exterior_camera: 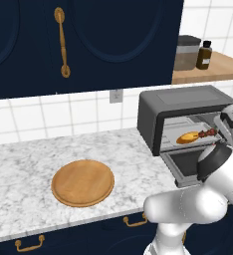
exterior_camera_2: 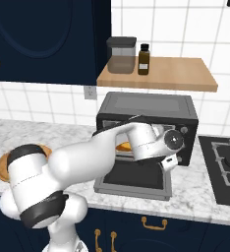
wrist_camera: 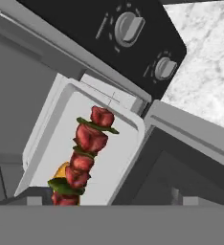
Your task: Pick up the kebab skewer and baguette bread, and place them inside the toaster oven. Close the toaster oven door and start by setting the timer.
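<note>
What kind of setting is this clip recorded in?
A rendered home-style kitchen: a marble counter under navy cabinets, a toaster oven with its door dropped open, and a stove to the right. A skewer and bread lie on the oven's tray.

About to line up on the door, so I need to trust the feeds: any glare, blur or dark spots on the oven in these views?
Left base view: even light, no glare; the toaster oven cavity is lit, baguette bread and kebab skewer small but distinct. Right base view: sharp, yet the arm covers most of the opening. Hand view: crisp skewer on the metal tray; the toaster oven door glass is dark, no reflections.
</note>
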Motion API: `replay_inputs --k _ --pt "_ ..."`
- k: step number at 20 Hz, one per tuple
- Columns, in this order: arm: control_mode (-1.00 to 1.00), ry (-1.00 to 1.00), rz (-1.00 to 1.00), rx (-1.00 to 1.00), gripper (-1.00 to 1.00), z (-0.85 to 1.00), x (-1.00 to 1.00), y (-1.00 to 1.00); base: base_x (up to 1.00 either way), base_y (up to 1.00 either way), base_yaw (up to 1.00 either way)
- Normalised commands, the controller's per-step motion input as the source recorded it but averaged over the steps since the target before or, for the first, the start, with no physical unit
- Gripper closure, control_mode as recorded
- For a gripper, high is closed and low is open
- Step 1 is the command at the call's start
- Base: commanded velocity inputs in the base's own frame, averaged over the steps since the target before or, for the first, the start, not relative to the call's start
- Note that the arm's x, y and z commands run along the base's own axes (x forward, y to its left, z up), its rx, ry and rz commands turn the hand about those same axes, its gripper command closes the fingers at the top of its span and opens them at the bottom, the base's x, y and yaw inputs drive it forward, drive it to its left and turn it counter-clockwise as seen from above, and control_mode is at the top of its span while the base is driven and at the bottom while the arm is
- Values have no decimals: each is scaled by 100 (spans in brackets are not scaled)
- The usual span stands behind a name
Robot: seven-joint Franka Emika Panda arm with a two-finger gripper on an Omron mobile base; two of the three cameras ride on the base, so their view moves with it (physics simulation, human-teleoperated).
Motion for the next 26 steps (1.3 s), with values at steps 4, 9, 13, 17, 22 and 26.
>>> replay_inputs --k 4,9,13,17,22,26 --pt "-100 -1 17 -5 -100 10 -82 0 0 0 0" --pt "-100 -10 31 -8 -100 4 -19 15 0 0 0" --pt "-100 -18 25 -25 -100 0 -37 36 0 0 0" --pt "-100 -20 17 -34 -100 0 -26 46 0 0 0" --pt "-100 -21 1 -35 -100 -2 0 52 0 0 0" --pt "-100 -7 2 -10 -100 -11 10 3 0 0 0"
